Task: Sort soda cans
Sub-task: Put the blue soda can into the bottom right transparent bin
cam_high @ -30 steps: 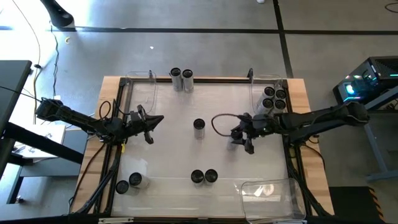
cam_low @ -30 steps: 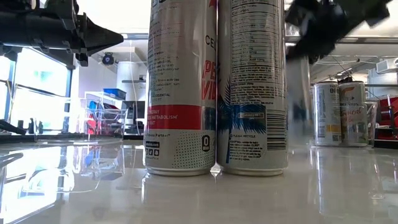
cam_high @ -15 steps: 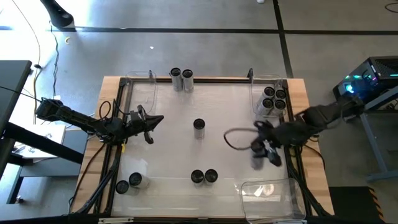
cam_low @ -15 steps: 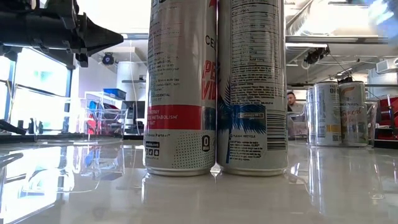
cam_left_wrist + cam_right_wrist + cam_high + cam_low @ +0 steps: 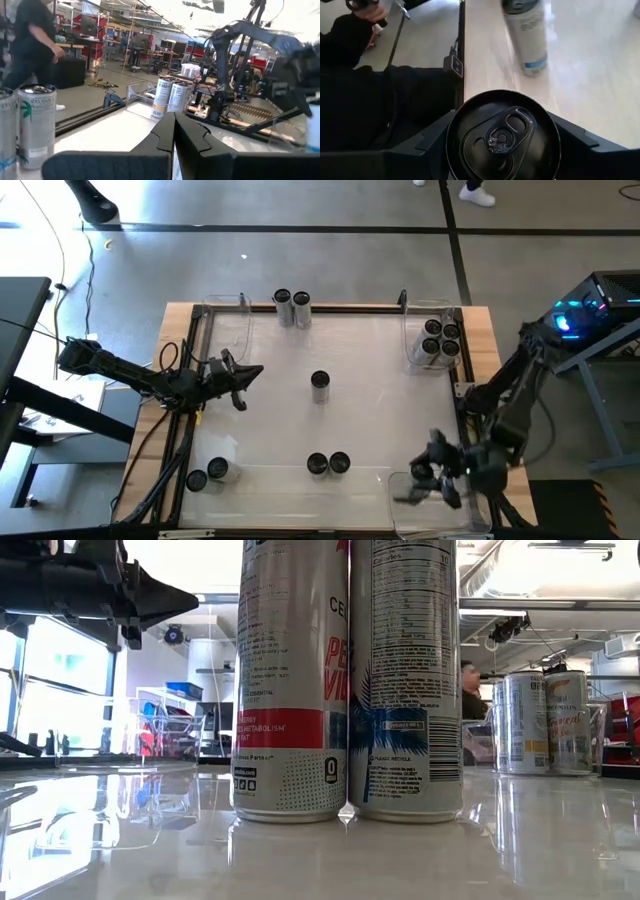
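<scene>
The soda cans are slim silvery cylinders with dark tops. In the high view one pair (image 5: 292,302) stands at the far edge, a single can (image 5: 320,381) at the centre, a pair (image 5: 328,464) near the near edge, and another pair (image 5: 207,474) at the near left. Several cans (image 5: 440,340) stand in the far right clear bin. My right gripper (image 5: 428,483) is shut on one can (image 5: 502,135) above the near right clear bin (image 5: 440,515). My left gripper (image 5: 247,374) hangs shut over the table's left side, touching nothing. My right gripper pinches the can's side wall just under the top rim (image 5: 451,142), one finger (image 5: 432,145) on each side. The can's dark top faces the wrist camera. The can is lifted clear of the table; its lower body is hidden beneath its own top.
Another clear bin (image 5: 226,330) sits at the far left corner. The near pair of cans (image 5: 345,680) fills the middle of the low view. The table's wooden frame (image 5: 300,307) borders the glossy white top. A person (image 5: 32,40) walks in the room beyond.
My right gripper has swung from the table's centre right toward the near right corner, carrying the can with it, and now hovers over the near right bin. The arm has folded back toward the right edge.
</scene>
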### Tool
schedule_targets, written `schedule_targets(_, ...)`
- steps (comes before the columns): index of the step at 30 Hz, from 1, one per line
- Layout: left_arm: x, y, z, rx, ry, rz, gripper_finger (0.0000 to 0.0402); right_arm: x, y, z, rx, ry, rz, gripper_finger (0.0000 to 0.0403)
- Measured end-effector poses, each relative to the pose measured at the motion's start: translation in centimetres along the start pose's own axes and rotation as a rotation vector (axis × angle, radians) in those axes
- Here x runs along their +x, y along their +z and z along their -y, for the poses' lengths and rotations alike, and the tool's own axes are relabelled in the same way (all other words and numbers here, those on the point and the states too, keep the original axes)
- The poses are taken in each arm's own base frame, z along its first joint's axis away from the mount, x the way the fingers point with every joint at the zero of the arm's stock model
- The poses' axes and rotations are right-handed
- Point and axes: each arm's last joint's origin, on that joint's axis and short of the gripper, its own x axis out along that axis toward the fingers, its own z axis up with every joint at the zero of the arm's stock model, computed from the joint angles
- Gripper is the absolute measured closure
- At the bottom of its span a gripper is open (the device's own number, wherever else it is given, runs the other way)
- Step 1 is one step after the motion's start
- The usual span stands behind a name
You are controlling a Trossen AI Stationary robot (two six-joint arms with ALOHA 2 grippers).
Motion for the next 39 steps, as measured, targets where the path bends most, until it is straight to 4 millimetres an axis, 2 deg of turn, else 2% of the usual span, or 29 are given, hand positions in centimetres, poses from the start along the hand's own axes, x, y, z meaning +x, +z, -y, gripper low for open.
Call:
schedule_targets(9, 0.0, 0.0, 0.1, -0.132, -0.018, -0.003, 0.0401, 4.1, -4.3, -1.2, -0.196, -0.188, 0.034, 0.0166)
schedule_targets(16, -0.1, -0.1, 0.4, -0.183, -0.068, -0.018, 0.0401, 5.0, -5.5, -1.8, -0.239, -0.224, 0.097, 0.0166)
schedule_targets(25, -0.1, -0.1, 0.4, -0.191, -0.072, -0.021, 0.0401, 5.1, -5.4, -1.9, -0.218, -0.212, 0.102, 0.0165)
schedule_targets(32, -0.1, -0.1, 0.5, -0.191, -0.097, -0.028, 0.0401, 5.5, -4.7, -1.6, -0.114, -0.210, 0.094, 0.0054)
schedule_targets(36, -0.1, -0.1, 0.5, -0.209, -0.102, -0.030, 0.0401, 5.2, -3.5, -1.3, -0.053, -0.198, 0.111, 0.0042)
schedule_targets(39, -0.2, -0.2, 0.6, -0.213, -0.131, -0.041, 0.0401, 4.6, -1.8, -1.8, -0.021, -0.178, 0.062, 0.0042)
